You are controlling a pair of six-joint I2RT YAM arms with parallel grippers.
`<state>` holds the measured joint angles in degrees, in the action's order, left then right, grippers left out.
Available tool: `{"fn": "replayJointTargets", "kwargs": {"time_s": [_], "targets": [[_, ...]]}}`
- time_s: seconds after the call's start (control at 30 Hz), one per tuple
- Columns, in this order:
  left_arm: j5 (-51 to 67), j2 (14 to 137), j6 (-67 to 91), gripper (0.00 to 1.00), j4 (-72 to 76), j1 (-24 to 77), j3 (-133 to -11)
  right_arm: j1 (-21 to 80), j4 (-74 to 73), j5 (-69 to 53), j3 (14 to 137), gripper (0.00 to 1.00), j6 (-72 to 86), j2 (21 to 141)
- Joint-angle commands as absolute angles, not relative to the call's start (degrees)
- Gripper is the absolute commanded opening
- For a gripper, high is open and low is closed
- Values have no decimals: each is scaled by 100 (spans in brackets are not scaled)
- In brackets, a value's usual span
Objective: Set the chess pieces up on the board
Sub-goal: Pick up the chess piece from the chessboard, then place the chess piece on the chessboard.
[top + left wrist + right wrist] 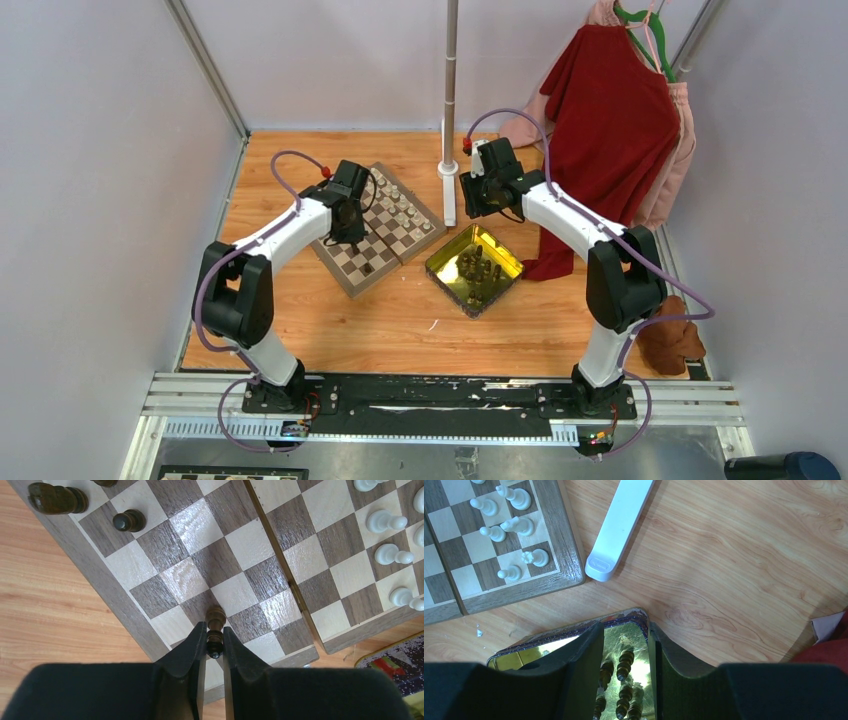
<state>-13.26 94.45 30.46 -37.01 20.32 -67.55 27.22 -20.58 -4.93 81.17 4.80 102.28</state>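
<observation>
Nearest the arms, the shiny yellow square metal tray (505, 262) holds a cluster of dark brown turned chess pieces (624, 662) waiting to be moved. The right gripper (626, 630) hangs above them with its jaws about half apart and nothing between them. Just left of the tray lies the flat wooden checkered chessboard (197, 527). At its near edge the left gripper (214, 630) has its jaws drawn narrow onto a small dark brown pawn (215, 625), apparently pinching it just over a square. Farther along that side are one standing dark pawn (129, 520) and a taller dark piece standing upright, so the dark ranks look barely begun. The cream-white pieces (521, 526) stand in two rows on the far half, seemingly finished. Beyond the board lies a white plastic bar (616, 525). Its embossed oval mark is unreadable, and no other writing can be made out.
</observation>
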Motion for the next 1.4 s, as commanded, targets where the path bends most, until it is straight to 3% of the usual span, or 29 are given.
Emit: {"fn": "replayJointTargets", "kwargs": {"time_s": [0.0, 0.87, 1.37], "targets": [[-1549, 9133, 3004, 15, -3804, 1978, -6828, 2639, -2129, -549, 8252, 42, 539, 10266], [-1450, 9009, 2860, 15, -3657, 791, -6720, 2627, -2184, -574, 8261, 42, 501, 10184], [-1229, 9356, 2882, 15, -3523, 668, -6791, 2628, -2207, -529, 8219, 42, 483, 10177]]}}
